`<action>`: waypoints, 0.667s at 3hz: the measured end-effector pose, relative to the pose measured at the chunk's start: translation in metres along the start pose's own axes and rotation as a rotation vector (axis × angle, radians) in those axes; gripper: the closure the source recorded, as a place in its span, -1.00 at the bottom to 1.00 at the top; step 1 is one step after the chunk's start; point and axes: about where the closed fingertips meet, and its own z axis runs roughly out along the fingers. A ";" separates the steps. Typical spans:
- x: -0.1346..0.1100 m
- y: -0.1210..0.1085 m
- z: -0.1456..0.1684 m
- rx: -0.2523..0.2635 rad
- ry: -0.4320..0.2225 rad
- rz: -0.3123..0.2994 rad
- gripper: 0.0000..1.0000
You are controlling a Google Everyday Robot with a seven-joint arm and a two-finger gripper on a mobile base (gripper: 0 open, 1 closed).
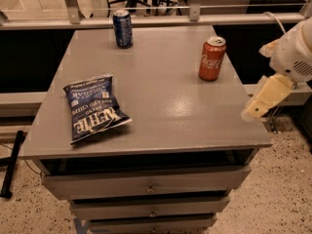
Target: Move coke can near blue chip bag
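Your gripper (pixel 256 108) hangs just past the table's (pixel 170 116) right edge, angled down-left, apart from the coke can (pixel 212 58); seemingly empty, and fully open.

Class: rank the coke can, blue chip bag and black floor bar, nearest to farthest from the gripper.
The gripper hangs right of the table.
1. coke can, back right
2. blue chip bag, front left
3. black floor bar, far left

Red coke can (pixel 212 59), blue chip bag (pixel 94 107), cream claw (pixel 256 108) beside grey table (pixel 170 106)
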 end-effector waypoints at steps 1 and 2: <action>-0.002 -0.034 0.036 0.057 -0.109 0.091 -1.00; -0.012 -0.072 0.064 0.120 -0.239 0.188 -1.00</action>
